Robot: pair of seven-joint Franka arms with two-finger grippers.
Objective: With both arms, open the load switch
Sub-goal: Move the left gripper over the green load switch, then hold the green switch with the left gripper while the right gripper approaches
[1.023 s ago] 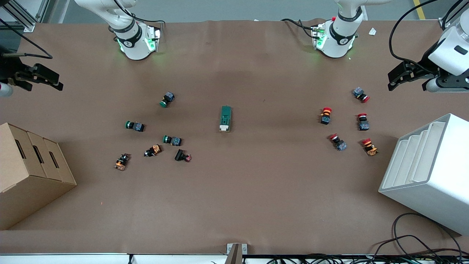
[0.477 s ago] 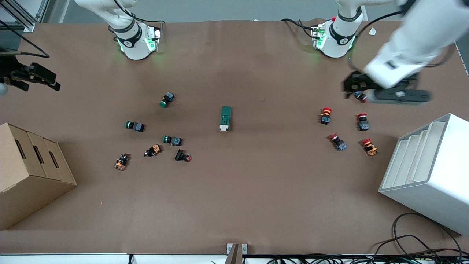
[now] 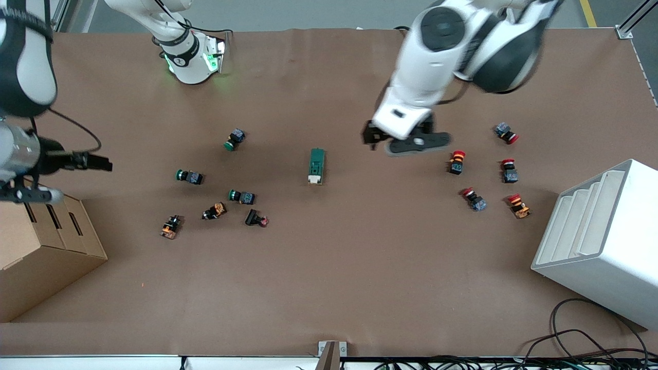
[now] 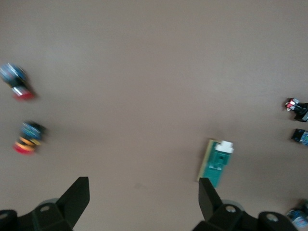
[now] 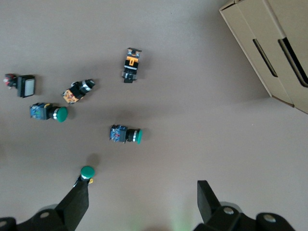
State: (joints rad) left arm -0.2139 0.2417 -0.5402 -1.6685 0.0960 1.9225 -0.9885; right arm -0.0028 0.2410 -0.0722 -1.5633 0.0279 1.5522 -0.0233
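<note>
Front view: the load switch (image 3: 316, 166) is lying at the middle of the worktop (image 3: 329, 267), untouched, its white end pointing to six o'clock, toward the camera. The left tool (image 3: 371, 139) is hanging over bare worktop at about two o'clock from the switch, between it and the red buttons (image 3: 457, 161); its fingers are blurred here. The right tool (image 3: 100, 164) is hanging over the worktop at nine o'clock, near the cardboard box (image 3: 43, 241), well apart from the switch, and this view is not showing its spread. I judge this to be the approach step: next, the left tool needs to be lowering onto the switch, while the right tool lowers toward the buttons near the cardboard box.

Left wrist view: the left tool (image 4: 144, 199) is spread wide, pinching nothing; the switch (image 4: 216, 162) is lying just ahead of one finger.

Right wrist view: the right tool (image 5: 142, 199) is also spread and empty, with green buttons (image 5: 126, 134) ahead.

The box's slots are showing nothing inside; the white rack (image 3: 599, 241) looks empty.
</note>
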